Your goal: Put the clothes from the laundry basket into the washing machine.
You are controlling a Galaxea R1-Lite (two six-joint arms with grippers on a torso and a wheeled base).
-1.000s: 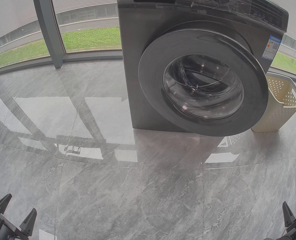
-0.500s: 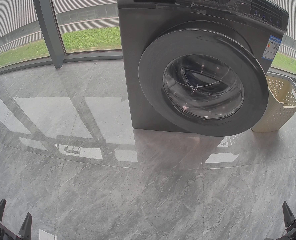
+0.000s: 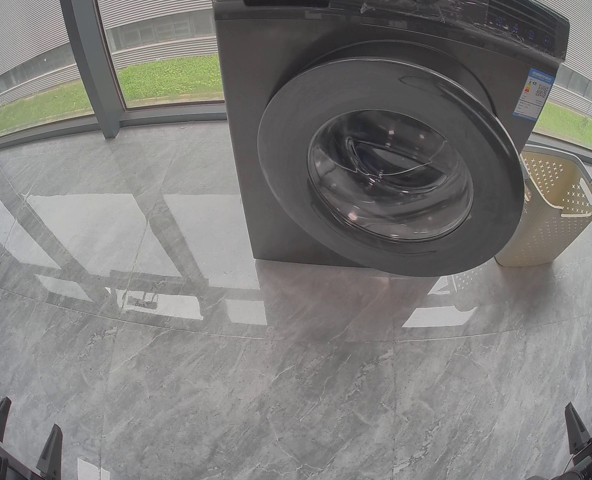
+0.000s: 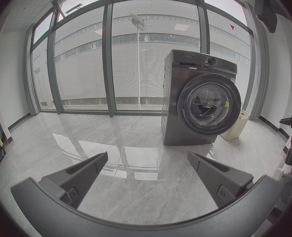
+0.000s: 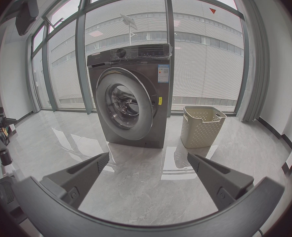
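Observation:
The dark grey washing machine (image 3: 376, 135) stands ahead on the floor, its round glass door (image 3: 389, 168) across the opening. A cream perforated laundry basket (image 3: 556, 208) sits right beside it on the right; I see no clothes over its rim. My left gripper (image 3: 26, 428) is open at the lower left, far short of the machine. My right gripper (image 3: 589, 411) is open at the lower right. The left wrist view shows the left gripper (image 4: 146, 157) open and empty, with the machine (image 4: 198, 96) and basket (image 4: 234, 129) beyond. The right gripper (image 5: 147, 157) faces the machine (image 5: 129, 99) and basket (image 5: 202, 125).
Glossy grey tile floor (image 3: 242, 381) stretches wide and bare between me and the machine. A window wall with a grey pillar (image 3: 89, 48) runs behind. A wall and grey curtain (image 5: 257, 66) stand to the right of the basket.
The left gripper dropped lower toward the picture's bottom edge. Then the whole head picture shifted left, so the camera moved. The right gripper moved too, at the same height.

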